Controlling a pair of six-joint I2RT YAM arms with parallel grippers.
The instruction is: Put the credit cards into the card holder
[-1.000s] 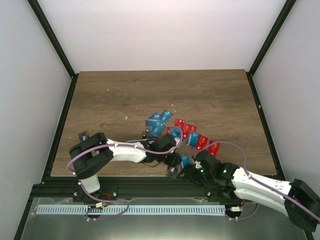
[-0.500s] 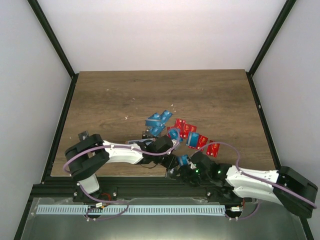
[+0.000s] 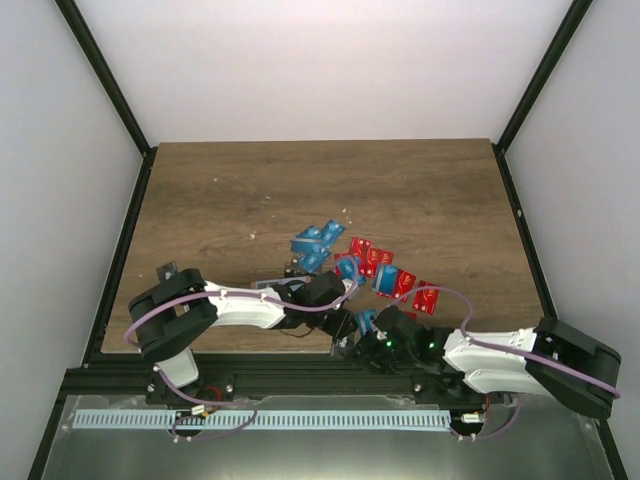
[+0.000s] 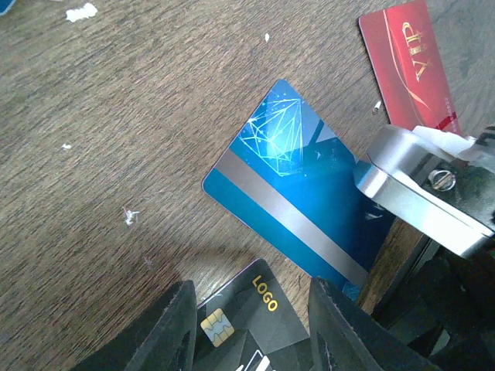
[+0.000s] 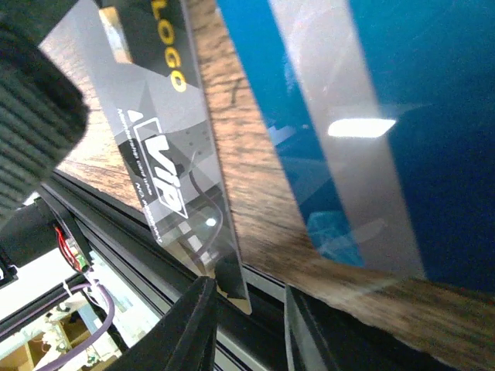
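While my left gripper (image 4: pixel 251 313) stands over the black card (image 5: pixel 162 139), half-open, my right gripper (image 5: pixel 249 301), jaws narrow, straddles its end; grip unclear.

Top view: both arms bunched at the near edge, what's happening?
Work is at the table's near edge. The left hand is part open over a black card, one end overhanging the edge. The right hand has its fingers at that end; grip unclear. A blue card lies flat beside it. The card holder is partly in view by the left arm.
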